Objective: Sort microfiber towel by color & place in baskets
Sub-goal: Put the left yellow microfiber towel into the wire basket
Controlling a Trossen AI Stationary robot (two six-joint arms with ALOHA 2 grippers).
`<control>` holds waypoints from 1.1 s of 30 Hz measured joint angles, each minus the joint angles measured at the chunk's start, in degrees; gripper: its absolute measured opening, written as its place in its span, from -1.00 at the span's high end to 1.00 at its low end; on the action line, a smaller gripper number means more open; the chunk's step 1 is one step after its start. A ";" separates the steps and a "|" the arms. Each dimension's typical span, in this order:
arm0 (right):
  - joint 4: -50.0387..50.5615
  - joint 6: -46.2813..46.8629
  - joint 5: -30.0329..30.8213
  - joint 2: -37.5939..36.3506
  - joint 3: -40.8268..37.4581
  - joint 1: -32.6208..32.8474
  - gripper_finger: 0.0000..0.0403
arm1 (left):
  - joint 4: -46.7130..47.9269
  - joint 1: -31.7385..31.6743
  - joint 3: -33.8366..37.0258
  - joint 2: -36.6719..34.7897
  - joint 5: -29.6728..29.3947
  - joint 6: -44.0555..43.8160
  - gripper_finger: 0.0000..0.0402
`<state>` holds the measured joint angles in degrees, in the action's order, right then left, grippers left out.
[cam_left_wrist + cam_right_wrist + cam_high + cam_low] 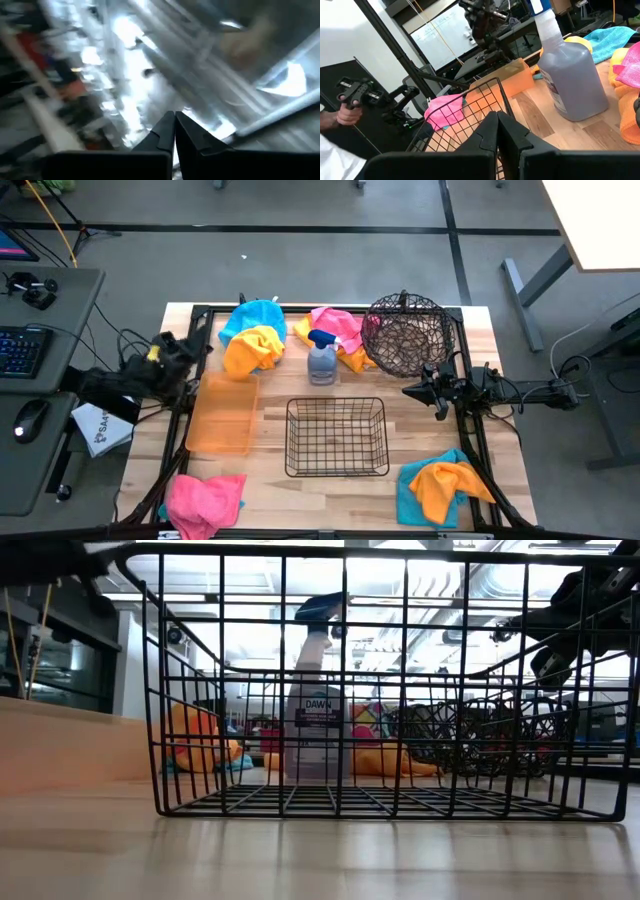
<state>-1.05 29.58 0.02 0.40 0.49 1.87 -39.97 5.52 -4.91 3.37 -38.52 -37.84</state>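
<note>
Microfiber towels lie in four clusters on the wooden table (270, 480). Far side, left of centre: a teal towel (252, 317) with an orange towel (250, 350) overlapping its near edge. Far side, centre: a pink towel (335, 323) over orange cloth, between the spray bottle (322, 360) and the round wire basket (408, 334). Near right corner: an orange towel (447, 485) on a teal one. Near left corner: a pink towel (205, 498).

Containers, largest first: the rectangular wire basket (337, 437) at centre holds no towel, as the low view confirms; the round wire basket stands at the far right; the flat orange tray (222, 413) lies left of the rectangular basket.

The left gripper (205, 345) is at the table's left edge, beside the orange-and-teal pile but not touching it; its fingers (165, 137) are pressed together, grasping nothing. The right gripper (408, 390) hangs between the round basket and the rectangular basket, pointing toward the spray bottle, well apart from every towel; its fingers (490, 132) are likewise closed and empty.

In the right wrist view, a person's hand (345, 115) grips a control handle beyond the table.
</note>
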 joint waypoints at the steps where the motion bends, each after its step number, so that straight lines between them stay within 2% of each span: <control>1: 0.01 0.00 -0.01 0.00 0.02 0.00 1.00 | 6.40 -0.40 -2.27 1.45 0.03 -1.07 0.98; 4: -0.01 -0.01 0.00 0.00 0.01 0.00 1.00 | 26.97 -2.31 -11.65 8.90 1.62 -5.16 0.87; 8: -0.01 -0.01 -0.01 0.00 0.00 0.02 1.00 | 54.77 -7.91 -27.14 21.02 6.74 -1.31 0.63; 12: 0.00 0.00 -0.01 0.00 0.01 0.02 1.00 | 80.91 -17.04 -42.49 33.74 15.63 4.29 0.37; 14: -0.01 0.00 -0.01 0.00 0.00 0.02 1.00 | 88.63 -21.64 -48.65 40.61 22.51 9.66 0.26; 17: -0.01 0.00 -0.01 0.00 0.02 0.02 1.00 | 96.39 -27.21 -56.33 51.28 31.71 19.00 0.15; 19: -0.01 -0.01 -0.01 0.00 0.00 0.02 1.00 | 99.85 -29.40 -60.75 58.56 34.19 28.20 0.10; 22: -0.01 -0.01 -0.01 0.00 0.01 0.01 1.00 | 106.09 -31.28 -65.85 68.60 33.04 43.32 0.06; 25: -0.01 -0.02 -0.01 0.00 0.00 0.00 1.00 | 109.42 -31.95 -68.45 76.07 31.49 53.46 0.04; 29: -0.01 0.00 -0.01 0.00 0.00 0.01 1.00 | 109.82 -32.38 -68.52 81.25 31.46 64.33 0.04; 33: -0.01 -0.01 -0.01 0.00 0.02 0.01 1.00 | 109.37 -32.93 -68.54 83.28 29.96 73.15 0.04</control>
<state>-1.06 29.57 0.01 0.40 0.51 1.88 69.41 -27.40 -73.45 86.65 -8.56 35.31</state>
